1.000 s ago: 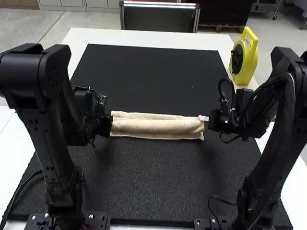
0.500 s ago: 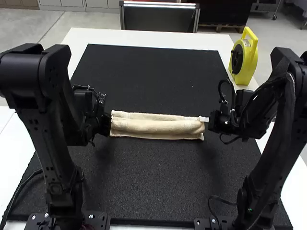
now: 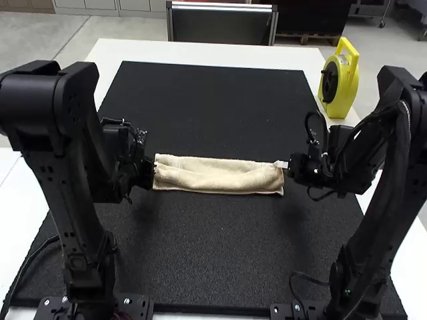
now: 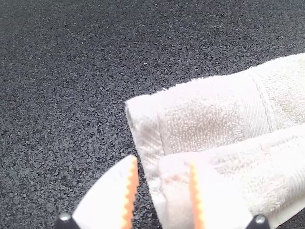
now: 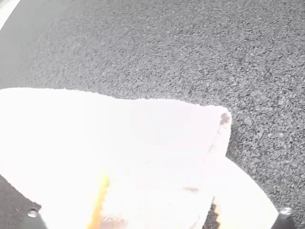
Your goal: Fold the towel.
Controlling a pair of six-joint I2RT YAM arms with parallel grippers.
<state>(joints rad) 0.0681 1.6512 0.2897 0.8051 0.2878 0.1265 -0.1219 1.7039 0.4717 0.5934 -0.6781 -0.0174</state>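
- the cream terry towel [image 3: 215, 179] lies as a long, narrow folded strip on the black mat [image 3: 213, 247], its upper layer [image 4: 238, 176] over a lower one.
- the left gripper [image 4: 163, 162] is at the towel's left end, its fingers parted, one of them over the cloth.
- the right gripper [image 3: 283, 165] is at the towel's right end, fingers also apart, with the towel's corner covering part of one finger [image 5: 245, 195].
- the yellow hand reel [image 3: 341, 80] stands well beyond the towel's right end.
- the upper layer could spring open or slide off line, i'd say, since thick terry is bouncy and neither gripper pinches it.
- the right corner could be dragged askew or flipped up if the covered finger lifts before it slides out sideways.
- a finger brushing the left end on its way off could ruck that edge too.
- compared with the earlier high view, the rounded roll along the towel's middle has slumped into a flatter, wider layer; both grippers sit almost exactly where they did.
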